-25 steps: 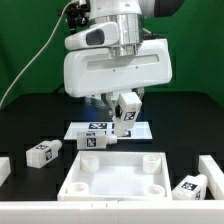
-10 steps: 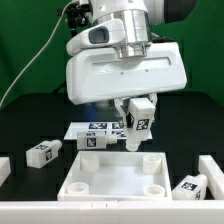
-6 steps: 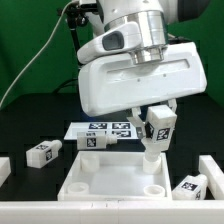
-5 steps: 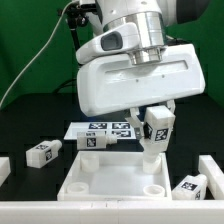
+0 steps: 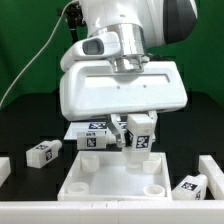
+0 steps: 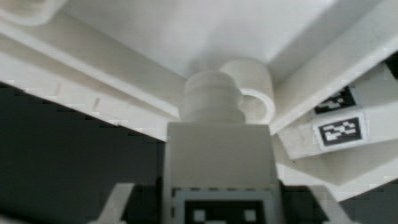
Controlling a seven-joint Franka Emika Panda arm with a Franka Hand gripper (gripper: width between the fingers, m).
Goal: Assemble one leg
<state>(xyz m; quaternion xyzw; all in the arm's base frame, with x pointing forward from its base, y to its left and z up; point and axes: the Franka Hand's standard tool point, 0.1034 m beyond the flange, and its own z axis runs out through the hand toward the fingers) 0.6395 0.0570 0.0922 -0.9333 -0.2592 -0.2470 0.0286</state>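
Observation:
My gripper (image 5: 133, 138) is shut on a leg (image 5: 139, 131), a stubby white block with a black-and-white tag. It holds the leg upright above the far right part of the large white square tray-like piece (image 5: 117, 178). In the wrist view the held leg (image 6: 222, 140) runs down the middle, its round tip just above the tray's surface (image 6: 160, 40), and the fingers (image 6: 139, 195) show at either side. Other legs lie on the table: one at the exterior view's left (image 5: 44, 153), one at the right (image 5: 187, 186), one behind the tray (image 5: 97, 138).
The marker board (image 5: 92, 127) lies behind the tray, partly hidden by my arm; a leg's tags show in the wrist view (image 6: 338, 115). White parts lie at the exterior view's left edge (image 5: 4, 168) and right edge (image 5: 213, 170). A pale grey cable hangs at the back left.
My gripper has carried the leg from the tray's far right corner back toward the exterior view's left, and it is now still over the tray's far right part.

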